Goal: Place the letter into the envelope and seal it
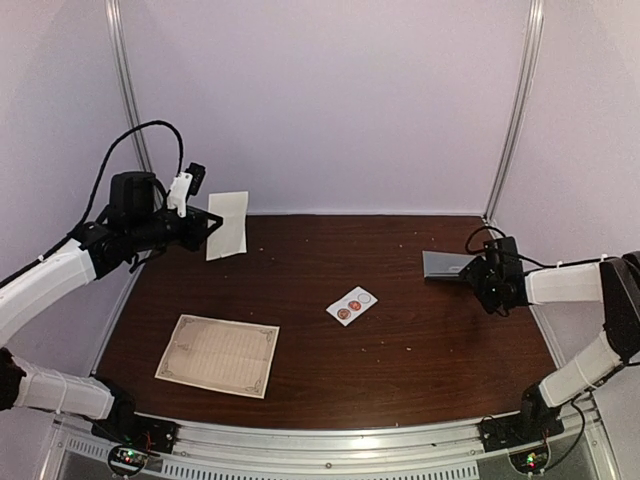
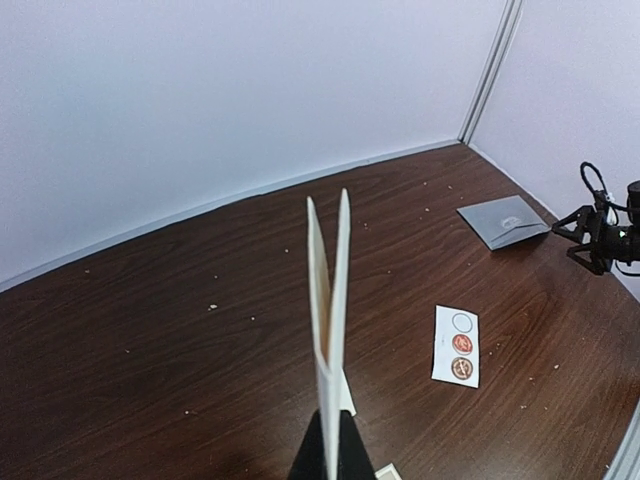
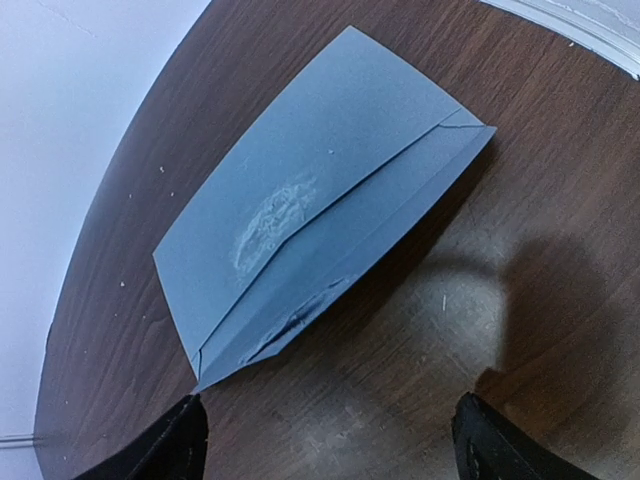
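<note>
My left gripper (image 1: 203,222) is raised at the back left and shut on a folded cream letter (image 1: 228,225). In the left wrist view the letter (image 2: 328,300) stands edge-on, rising from my closed gripper (image 2: 333,445). The grey-blue envelope (image 1: 443,265) lies flat at the right side of the table, its flap creased near the tip. It also shows in the right wrist view (image 3: 300,200) and the left wrist view (image 2: 503,221). My right gripper (image 1: 472,272) is open and empty, just short of the envelope's flap edge, jaws wide apart (image 3: 325,455).
A flat cream sheet with an ornate border (image 1: 218,354) lies at the front left. A small white card with red round stickers (image 1: 351,305) lies mid-table, also in the left wrist view (image 2: 457,346). White walls and metal posts enclose the brown table (image 1: 400,370).
</note>
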Available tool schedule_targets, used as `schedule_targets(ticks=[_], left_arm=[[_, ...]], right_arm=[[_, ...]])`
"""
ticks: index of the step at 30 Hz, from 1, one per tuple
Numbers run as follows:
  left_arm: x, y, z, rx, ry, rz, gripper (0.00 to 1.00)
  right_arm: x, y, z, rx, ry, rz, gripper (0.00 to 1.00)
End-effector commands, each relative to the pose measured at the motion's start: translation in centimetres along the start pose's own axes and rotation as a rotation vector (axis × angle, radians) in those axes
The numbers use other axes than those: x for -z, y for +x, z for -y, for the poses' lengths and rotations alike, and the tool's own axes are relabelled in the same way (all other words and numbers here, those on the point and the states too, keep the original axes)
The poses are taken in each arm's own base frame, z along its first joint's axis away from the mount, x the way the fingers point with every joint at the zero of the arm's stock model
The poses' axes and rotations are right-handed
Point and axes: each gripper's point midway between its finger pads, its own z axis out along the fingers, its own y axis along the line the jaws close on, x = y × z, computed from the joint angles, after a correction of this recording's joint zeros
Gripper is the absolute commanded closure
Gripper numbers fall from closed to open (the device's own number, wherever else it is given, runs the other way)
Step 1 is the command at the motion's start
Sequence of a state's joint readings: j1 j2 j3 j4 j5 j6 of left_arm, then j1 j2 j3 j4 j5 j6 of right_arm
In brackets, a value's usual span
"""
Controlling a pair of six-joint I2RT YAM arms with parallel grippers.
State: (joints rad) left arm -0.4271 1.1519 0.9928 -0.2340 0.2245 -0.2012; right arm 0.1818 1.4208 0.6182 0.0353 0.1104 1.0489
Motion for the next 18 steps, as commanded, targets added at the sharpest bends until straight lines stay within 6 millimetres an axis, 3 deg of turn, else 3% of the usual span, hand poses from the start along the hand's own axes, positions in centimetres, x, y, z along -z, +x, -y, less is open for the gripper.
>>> schedule_targets(ticks=[1,8,13,18], left_arm=[[0.5,-1.2,0.2,-0.008,0.011,0.053,1.00],[1.3,-1.8,-0.1,-0.031,-0.019,0.077,1.00],[1.5,-1.9,-0.1,-0.040,-0.024,0.083,1.00],[1.4,-1.8,-0.2,-0.041,-0.025,0.077,1.00]], right_arm=[[-1.7,-2.1,-2.4,-0.063,-0.061,0.059,0.16],[-5.2,-3.3,-2.8,-0.065,-0.056,0.090,0.30],[-7.0,-2.8,-3.0,-0.073,-0.053,0.071,0.39],[-7.8,-2.5,-3.1,-0.096,-0.055,0.062,0.65]])
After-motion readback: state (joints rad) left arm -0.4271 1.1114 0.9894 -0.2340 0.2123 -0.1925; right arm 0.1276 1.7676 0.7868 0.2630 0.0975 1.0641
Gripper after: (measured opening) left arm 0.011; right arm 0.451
